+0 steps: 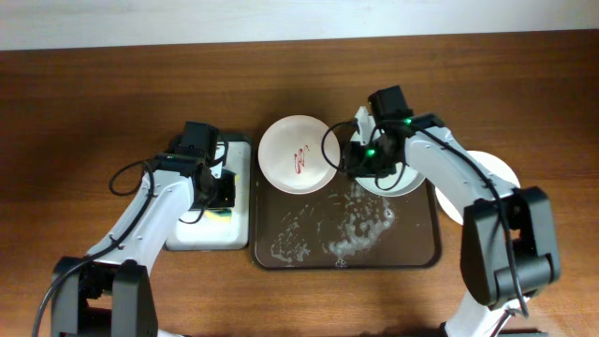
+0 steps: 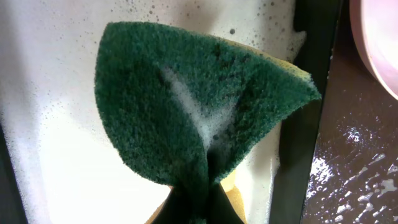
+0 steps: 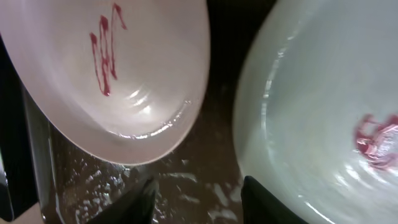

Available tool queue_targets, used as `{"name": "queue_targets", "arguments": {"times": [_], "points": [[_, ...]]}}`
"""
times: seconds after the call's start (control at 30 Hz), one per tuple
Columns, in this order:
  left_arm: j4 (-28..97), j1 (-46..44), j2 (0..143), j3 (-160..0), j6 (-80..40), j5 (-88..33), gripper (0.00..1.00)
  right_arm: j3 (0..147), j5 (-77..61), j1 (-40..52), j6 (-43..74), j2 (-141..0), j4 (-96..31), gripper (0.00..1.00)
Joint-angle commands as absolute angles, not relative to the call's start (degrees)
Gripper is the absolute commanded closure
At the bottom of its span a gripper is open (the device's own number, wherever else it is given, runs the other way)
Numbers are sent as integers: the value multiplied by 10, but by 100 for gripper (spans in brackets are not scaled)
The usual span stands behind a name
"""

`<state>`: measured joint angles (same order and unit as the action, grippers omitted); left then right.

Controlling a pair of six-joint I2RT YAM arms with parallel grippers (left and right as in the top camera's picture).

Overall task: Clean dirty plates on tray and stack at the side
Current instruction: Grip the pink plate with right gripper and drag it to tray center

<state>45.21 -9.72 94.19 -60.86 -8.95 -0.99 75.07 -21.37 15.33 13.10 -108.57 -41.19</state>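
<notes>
The dark brown tray [image 1: 412, 245], flecked with foam, lies mid-table. A white plate [image 1: 298, 154] with a red smear sits at its far left corner and also shows in the right wrist view [image 3: 124, 81]. A pale grey-green plate [image 1: 398, 183] with a red smear [image 3: 376, 140] sits at the far right. My right gripper [image 1: 360, 154] is open and empty, its fingers [image 3: 198, 193] over the wet tray [image 3: 205, 162] between the two plates. A third white plate [image 1: 496, 168] lies on the table to the tray's right. My left gripper [image 1: 213, 187] is shut on a green sponge [image 2: 199, 106].
The white-lined sponge tray [image 1: 201, 234] lies left of the brown tray, soapy under the sponge [image 2: 50, 155]. In the left wrist view the brown tray's wet floor [image 2: 354, 168] and the white plate's edge [image 2: 379, 37] show at the right. My right arm crosses the third plate.
</notes>
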Motion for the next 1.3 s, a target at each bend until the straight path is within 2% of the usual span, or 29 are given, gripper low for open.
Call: {"name": "queue_targets", "arguments": {"times": [0.0, 0.3, 0.4, 0.5, 0.67, 1.07, 1.27], "points": [[451, -95, 946, -608, -81, -4, 100, 758, -221, 176, 156, -1111, -393, 54], [451, -95, 946, -608, -81, -4, 100, 758, -153, 199, 246, -1149, -343, 54], [451, -95, 946, -608, -81, -4, 100, 758, -151, 205, 258, -1161, -305, 58], [451, -95, 946, -608, -81, -4, 100, 758, -149, 211, 260, -1164, -272, 72], [451, -95, 946, -608, -81, -4, 100, 758, -147, 211, 260, -1164, -293, 96], [441, -95, 948, -608, -81, 5, 100, 758, -131, 211, 238, -1127, -540, 96], [419, -95, 990, -607, -81, 15, 100, 757, -126, 210, 227, -1127, -555, 96]]}}
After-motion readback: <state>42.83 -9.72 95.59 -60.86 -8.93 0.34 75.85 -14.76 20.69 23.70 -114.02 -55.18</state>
